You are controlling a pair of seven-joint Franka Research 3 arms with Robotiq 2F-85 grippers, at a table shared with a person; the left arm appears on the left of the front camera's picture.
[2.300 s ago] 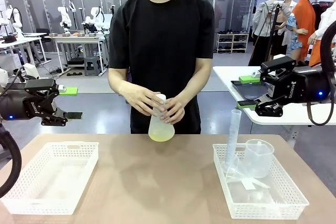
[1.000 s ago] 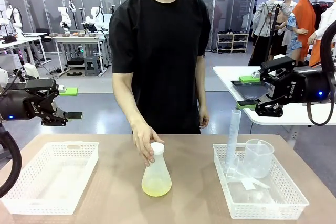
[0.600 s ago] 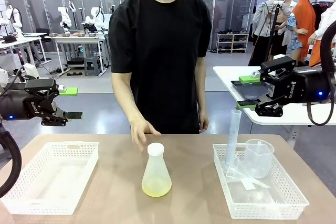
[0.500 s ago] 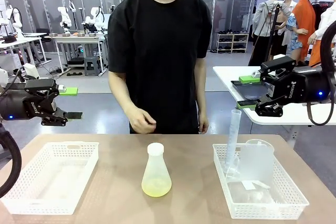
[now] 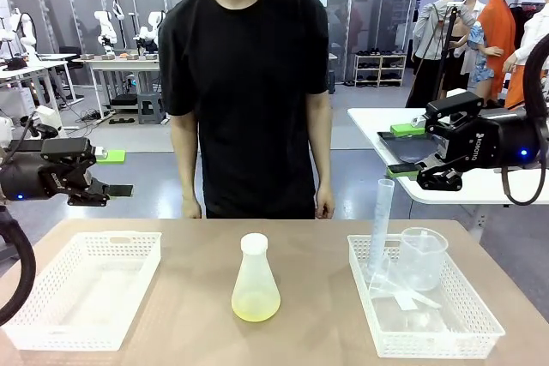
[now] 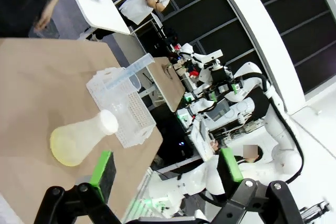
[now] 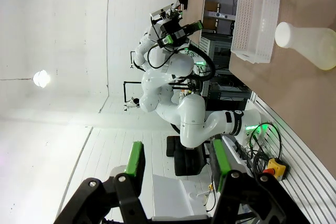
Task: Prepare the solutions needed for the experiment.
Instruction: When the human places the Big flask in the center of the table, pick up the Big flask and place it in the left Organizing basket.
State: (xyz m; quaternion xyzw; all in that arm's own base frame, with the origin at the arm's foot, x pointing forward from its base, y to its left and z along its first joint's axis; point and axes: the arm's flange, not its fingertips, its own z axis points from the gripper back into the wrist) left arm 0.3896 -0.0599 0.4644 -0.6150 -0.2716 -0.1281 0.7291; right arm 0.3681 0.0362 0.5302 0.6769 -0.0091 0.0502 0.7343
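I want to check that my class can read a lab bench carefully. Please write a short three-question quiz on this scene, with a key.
1. True or false: the flask lies tipped on its side on the table.
2. Where does the tall measuring tube stand?
A) in the basket on the robot's left
B) in the basket on the robot's right
C) on the bare table
3. Short answer: what do the left pincer and the right pincer hold?

Key: 1 false, it stands upright; 2 B; 3 nothing, both are open and raised off the table.
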